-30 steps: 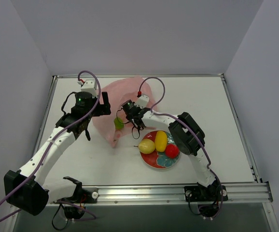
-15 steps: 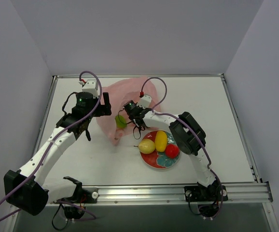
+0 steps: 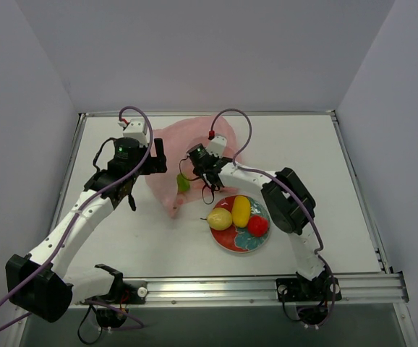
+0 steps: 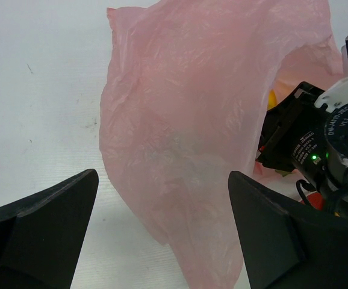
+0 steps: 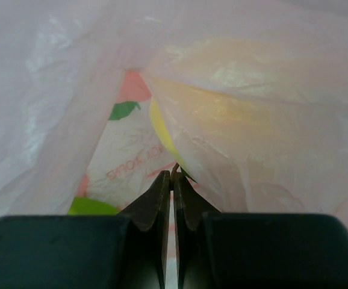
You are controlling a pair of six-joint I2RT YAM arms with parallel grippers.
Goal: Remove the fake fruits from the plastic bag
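The plastic bag (image 3: pixel 194 141) is translucent pink with faint red and green print. At frame centre, a green fruit (image 3: pixel 184 183); lower right, two yellow fruits (image 3: pixel 241 210), a red fruit (image 3: pixel 257 225), a red-and-teal patterned plate (image 3: pixel 246 244).

A white table (image 3: pixel 122 238) is seen, framed by a metal rail along its near edge. A pink plastic bag (image 3: pixel 186 137) is spread on it near the middle of the far edge. A round plate (image 3: pixel 228 245) is set toward the near edge, right of centre.

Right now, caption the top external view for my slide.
Three fruits on the plate; a green fruit by the right hand at the pink bag, left hand alongside.
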